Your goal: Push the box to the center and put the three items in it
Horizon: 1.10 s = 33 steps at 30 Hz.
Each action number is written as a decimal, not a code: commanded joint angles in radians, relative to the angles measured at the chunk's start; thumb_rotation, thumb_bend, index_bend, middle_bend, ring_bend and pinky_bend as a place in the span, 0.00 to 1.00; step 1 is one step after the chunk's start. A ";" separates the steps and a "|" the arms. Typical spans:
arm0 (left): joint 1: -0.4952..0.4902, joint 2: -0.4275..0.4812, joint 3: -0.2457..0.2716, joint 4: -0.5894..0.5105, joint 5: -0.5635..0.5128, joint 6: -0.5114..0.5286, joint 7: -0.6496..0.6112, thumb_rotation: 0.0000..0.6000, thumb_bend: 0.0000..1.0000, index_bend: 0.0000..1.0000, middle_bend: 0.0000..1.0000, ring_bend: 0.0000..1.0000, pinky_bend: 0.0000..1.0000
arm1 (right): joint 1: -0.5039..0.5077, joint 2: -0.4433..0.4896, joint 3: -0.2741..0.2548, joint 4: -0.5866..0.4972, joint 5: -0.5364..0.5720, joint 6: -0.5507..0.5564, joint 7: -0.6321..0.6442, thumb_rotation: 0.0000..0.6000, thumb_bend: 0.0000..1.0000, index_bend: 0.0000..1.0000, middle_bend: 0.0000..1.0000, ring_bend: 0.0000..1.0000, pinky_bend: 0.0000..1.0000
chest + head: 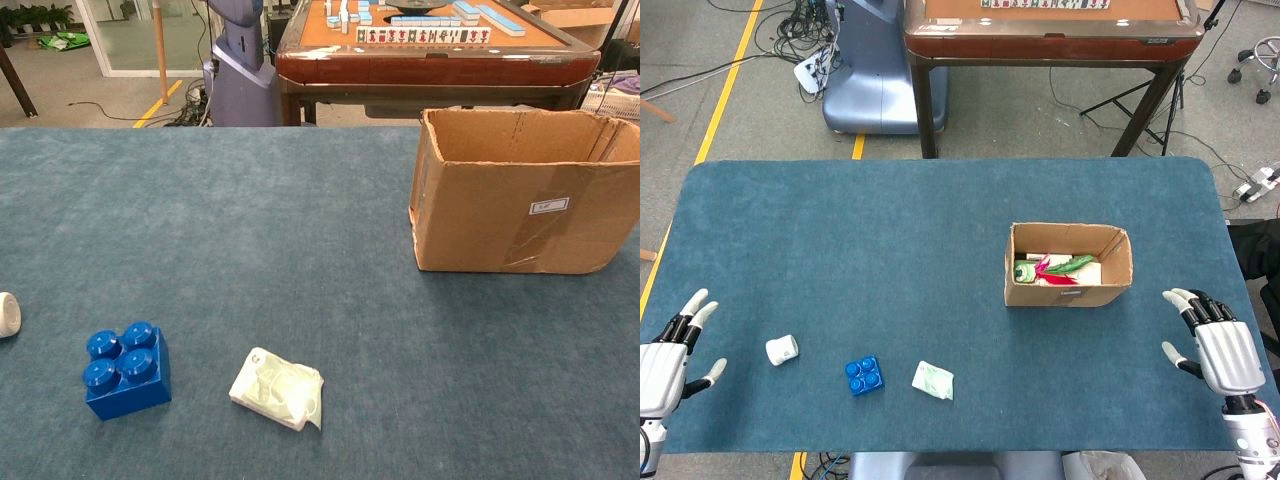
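Note:
An open cardboard box (1068, 266) (520, 195) stands right of the table's middle, with a green and red toy (1052, 268) and white items inside. Near the front edge lie a blue brick (864, 376) (127, 370), a white crumpled packet (933, 380) (279, 389) and a small white cup-like piece (782, 350) (8, 314). My left hand (670, 352) hovers open at the front left corner, left of the white piece. My right hand (1217, 346) is open at the front right, to the right of the box and apart from it. Neither hand appears in the chest view.
The blue cloth table (890, 250) spans the view. Behind it stand a wooden mahjong table (1050, 30) (430, 45) and a grey-blue robot base (865, 70). Cables lie on the floor beyond.

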 commanded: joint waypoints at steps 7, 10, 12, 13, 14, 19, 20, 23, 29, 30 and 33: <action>0.004 0.000 -0.001 0.003 -0.005 0.002 -0.001 1.00 0.22 0.15 0.07 0.18 0.52 | 0.000 0.002 0.008 -0.005 0.023 -0.006 -0.008 1.00 0.22 0.25 0.25 0.19 0.33; 0.003 0.001 -0.001 0.003 -0.007 -0.002 -0.009 1.00 0.22 0.15 0.07 0.18 0.52 | -0.008 0.000 0.019 -0.014 0.049 0.003 -0.026 1.00 0.22 0.25 0.25 0.19 0.33; 0.002 0.003 0.000 0.004 -0.008 -0.007 -0.009 1.00 0.22 0.15 0.07 0.18 0.52 | -0.014 0.005 0.028 -0.032 0.082 0.000 -0.041 1.00 0.22 0.25 0.25 0.19 0.33; 0.001 0.003 0.001 0.005 -0.009 -0.009 -0.009 1.00 0.22 0.15 0.07 0.18 0.52 | -0.018 0.009 0.036 -0.044 0.103 -0.001 -0.051 1.00 0.22 0.25 0.25 0.19 0.33; 0.001 0.003 0.001 0.005 -0.009 -0.011 -0.009 1.00 0.22 0.15 0.07 0.18 0.52 | -0.019 0.011 0.041 -0.051 0.116 -0.001 -0.058 1.00 0.22 0.25 0.25 0.19 0.33; 0.001 0.006 0.001 0.004 -0.014 -0.015 -0.014 1.00 0.22 0.15 0.07 0.18 0.52 | -0.019 0.015 0.068 -0.063 0.184 -0.017 -0.075 1.00 0.19 0.25 0.22 0.14 0.23; 0.001 0.006 0.001 0.004 -0.015 -0.016 -0.015 1.00 0.22 0.15 0.07 0.18 0.52 | -0.017 0.015 0.074 -0.061 0.204 -0.028 -0.075 1.00 0.16 0.25 0.20 0.12 0.20; 0.001 0.007 0.002 0.005 -0.015 -0.017 -0.015 1.00 0.22 0.15 0.07 0.18 0.52 | -0.006 0.004 0.095 -0.046 0.244 -0.053 -0.054 1.00 0.10 0.24 0.13 0.06 0.14; 0.002 0.006 0.002 0.004 -0.021 -0.022 -0.012 1.00 0.22 0.15 0.07 0.18 0.52 | 0.026 -0.027 0.133 0.020 0.327 -0.134 0.024 1.00 0.04 0.15 0.06 0.00 0.09; 0.002 0.007 0.002 0.004 -0.022 -0.023 -0.012 1.00 0.22 0.15 0.07 0.18 0.52 | 0.035 -0.028 0.136 0.031 0.341 -0.158 0.027 1.00 0.04 0.14 0.05 0.00 0.09; 0.001 0.006 0.002 0.005 -0.025 -0.027 -0.011 1.00 0.22 0.15 0.07 0.18 0.52 | 0.064 -0.028 0.150 0.054 0.386 -0.233 0.052 1.00 0.03 0.11 0.03 0.00 0.09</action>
